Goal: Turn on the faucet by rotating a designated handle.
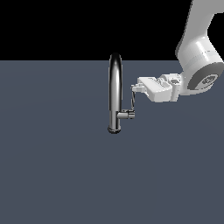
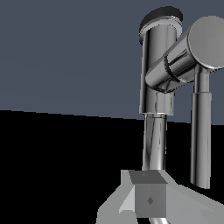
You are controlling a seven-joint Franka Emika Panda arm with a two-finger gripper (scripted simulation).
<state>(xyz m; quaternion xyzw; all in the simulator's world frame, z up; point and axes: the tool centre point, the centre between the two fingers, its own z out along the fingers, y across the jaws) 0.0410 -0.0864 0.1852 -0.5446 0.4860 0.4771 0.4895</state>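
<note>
The handle (image 1: 132,101), a thin, rigid, probably slippery chrome lever, is seen rising from the side stub of the faucet (image 1: 115,92), which stands on the grey surface (image 1: 52,166). Its upper tip is met by the hand (image 1: 132,89); whether the fingers are spread or pressed together cannot be told. Purchase is judged best near that tip, farthest from the stub.

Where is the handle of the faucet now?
In the exterior view, the handle rises from the side stub on the faucet's right, its upper end at the gripper.

Upright chrome faucet (image 1: 115,92); thin handle (image 1: 132,101) rises from its side stub.
</note>
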